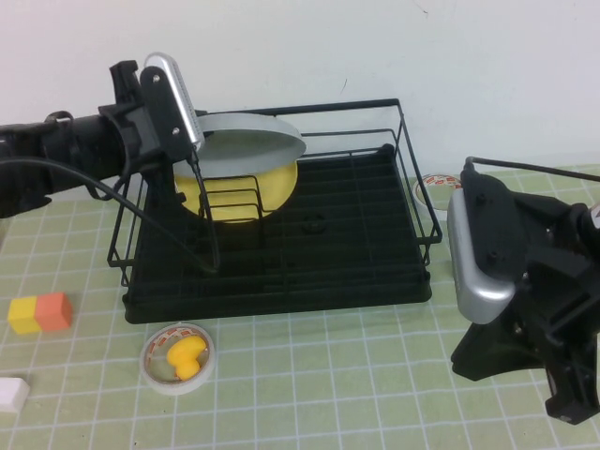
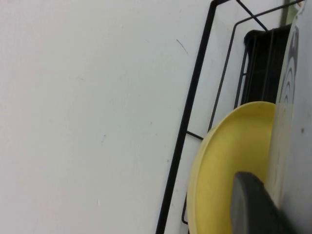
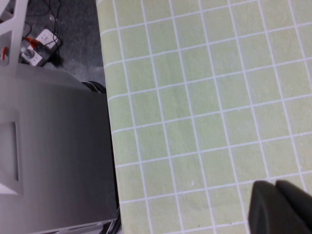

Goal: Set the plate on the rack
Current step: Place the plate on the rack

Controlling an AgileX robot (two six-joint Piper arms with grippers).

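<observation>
The light-grey plate (image 1: 251, 143) is tilted above the back left of the black wire rack (image 1: 309, 281), just over a yellow plate (image 1: 255, 190) that stands upright in the rack's dividers. My left gripper (image 1: 194, 150) reaches in from the left and is shut on the grey plate's left rim. In the left wrist view one dark finger (image 2: 252, 204) presses on the grey plate (image 2: 294, 122), with the yellow plate (image 2: 229, 156) and the rack's wire frame (image 2: 195, 97) behind. My right gripper (image 3: 279, 207) is shut and empty, parked over the green mat at the right (image 1: 525, 281).
A tape roll with a yellow toy inside (image 1: 178, 357) lies in front of the rack. Orange and yellow blocks (image 1: 41, 312) and a white block (image 1: 11, 394) lie at the left. Another tape roll (image 1: 436, 187) sits right of the rack. The table's edge (image 3: 108, 122) is near my right gripper.
</observation>
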